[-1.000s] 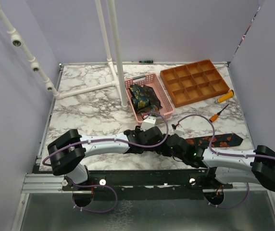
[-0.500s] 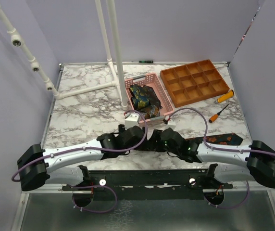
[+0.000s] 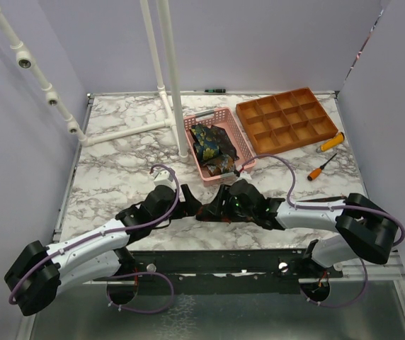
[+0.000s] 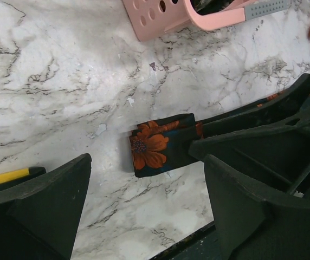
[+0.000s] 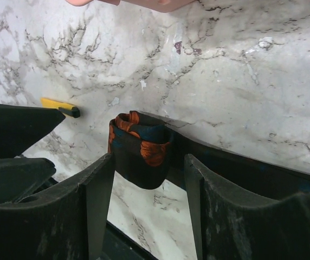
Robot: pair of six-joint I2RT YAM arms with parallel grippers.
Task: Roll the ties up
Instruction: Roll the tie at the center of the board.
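Observation:
A tie with orange flowers on dark cloth (image 4: 160, 143) is partly rolled into a small roll (image 5: 141, 151) near the table's front middle (image 3: 197, 210). Its unrolled tail runs right under the right arm. My right gripper (image 5: 149, 179) is open, with the roll standing between its fingertips (image 3: 213, 207). My left gripper (image 4: 147, 173) is open and empty, facing the roll from the left (image 3: 178, 205). More patterned ties (image 3: 209, 145) lie bunched in the pink basket (image 3: 239, 138).
An orange compartment tray (image 3: 287, 120) stands at the back right. An orange-handled screwdriver and a thick yellow tool lie to its right. A white pipe frame (image 3: 168, 78) rises beside the basket. The table's front edge (image 4: 193, 244) is close below the roll.
Both grippers have moved left along the front of the table with the roll. The tie's flat wide end, seen earlier on the right, is no longer visible.

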